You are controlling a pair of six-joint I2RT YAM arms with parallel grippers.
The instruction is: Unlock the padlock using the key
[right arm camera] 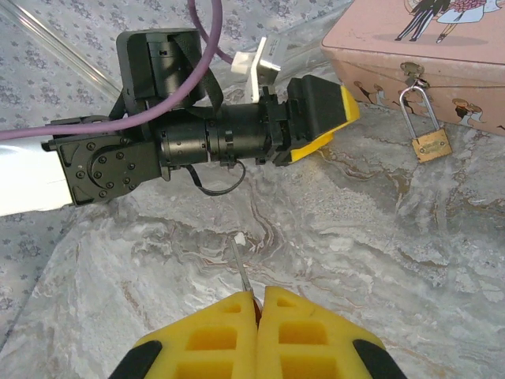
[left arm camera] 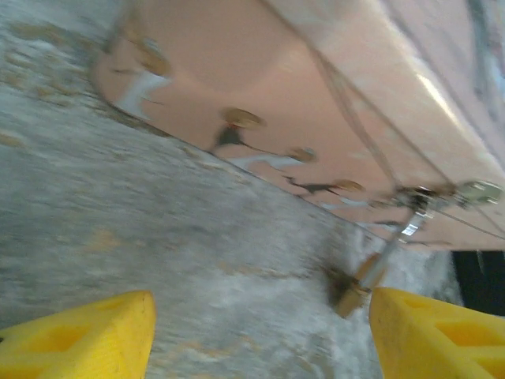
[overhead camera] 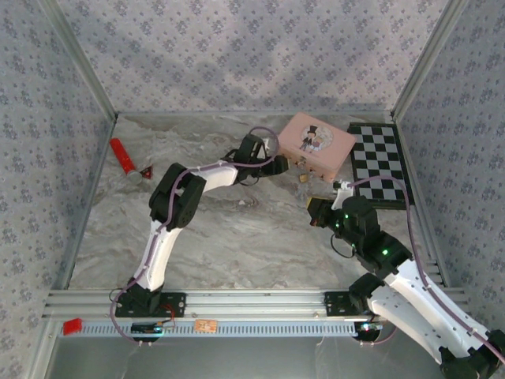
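Observation:
The small brass padlock (right arm camera: 432, 144) hangs by its thin shackle from the clasp on the front of the pink picture tin (right arm camera: 442, 55) and rests on the marble table. In the top view the padlock (overhead camera: 303, 177) sits just in front of the tin (overhead camera: 316, 144). My left gripper (left arm camera: 260, 339) is open, and the blurred padlock (left arm camera: 355, 288) lies just inside its right fingertip (left arm camera: 434, 332). From above, the left gripper (overhead camera: 282, 163) is at the tin's front left. My right gripper (right arm camera: 259, 296) is shut on the key (right arm camera: 245, 268), whose thin blade points forward, well short of the padlock.
A checkerboard mat (overhead camera: 379, 162) lies right of the tin. A red cylinder (overhead camera: 122, 155) lies at the far left by the wall. Patterned walls enclose the table on three sides. The left arm's wrist (right arm camera: 197, 134) stretches across in front of my right gripper (overhead camera: 313, 212).

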